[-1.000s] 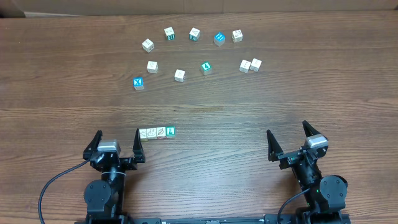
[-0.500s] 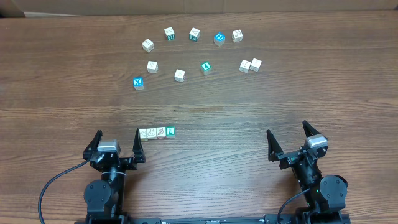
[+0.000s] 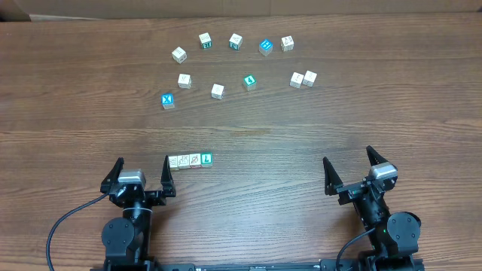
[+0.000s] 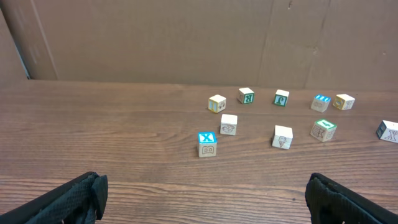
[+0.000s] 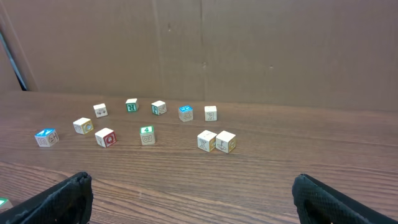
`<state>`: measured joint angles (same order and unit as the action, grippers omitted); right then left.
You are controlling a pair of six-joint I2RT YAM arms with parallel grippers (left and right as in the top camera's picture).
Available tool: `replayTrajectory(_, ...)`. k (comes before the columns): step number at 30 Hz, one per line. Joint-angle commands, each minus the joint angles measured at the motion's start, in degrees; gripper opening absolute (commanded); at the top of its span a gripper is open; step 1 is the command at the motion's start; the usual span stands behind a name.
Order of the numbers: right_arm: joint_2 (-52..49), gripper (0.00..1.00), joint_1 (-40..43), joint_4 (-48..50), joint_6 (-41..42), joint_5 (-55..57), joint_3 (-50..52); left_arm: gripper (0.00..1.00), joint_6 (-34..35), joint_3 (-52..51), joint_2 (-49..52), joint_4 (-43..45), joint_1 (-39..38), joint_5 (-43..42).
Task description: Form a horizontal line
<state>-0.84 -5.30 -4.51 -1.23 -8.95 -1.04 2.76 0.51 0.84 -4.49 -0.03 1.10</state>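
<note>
My left gripper (image 3: 141,165) sits at the near edge of the table (image 3: 422,105), jaws wide apart and holding nothing. My right gripper (image 3: 347,159) is the same, well apart from it along that edge.

The line of four cubes (image 3: 190,160) lies just beside my left gripper's right finger (image 3: 167,168). The pale yellow cube (image 3: 173,162) is nearest the finger, then a white cube (image 3: 184,161), another white cube (image 3: 195,160), and the green cube (image 3: 206,159) at the end, all touching side to side.

A broad strip of open wood runs between the line and the scattered cubes (image 3: 218,91), which sit toward the far edge, below the cardboard wall (image 4: 155,37). Open wood also lies between my two grippers.

Only the overhead view shows the line. My left wrist view has the scattered cubes, the blue cube (image 4: 207,144) nearest. My right wrist view shows a touching pair of cubes (image 5: 216,140), and a green sliver at its bottom left edge that I cannot identify.
</note>
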Motion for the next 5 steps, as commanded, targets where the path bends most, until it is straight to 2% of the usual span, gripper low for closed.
replayTrajectory(1, 0.7, 1.0, -0.3, 0.3, -0.5, 0.3, 0.6, 1.0, -1.1, -0.2, -0.6, 0.2, -0.4, 0.4)
replayTrajectory(5, 0.7, 1.0, -0.3, 0.3, -0.5, 0.3, 0.5, 1.0, -1.1, -0.2, -0.6, 0.2, -0.4, 0.4)
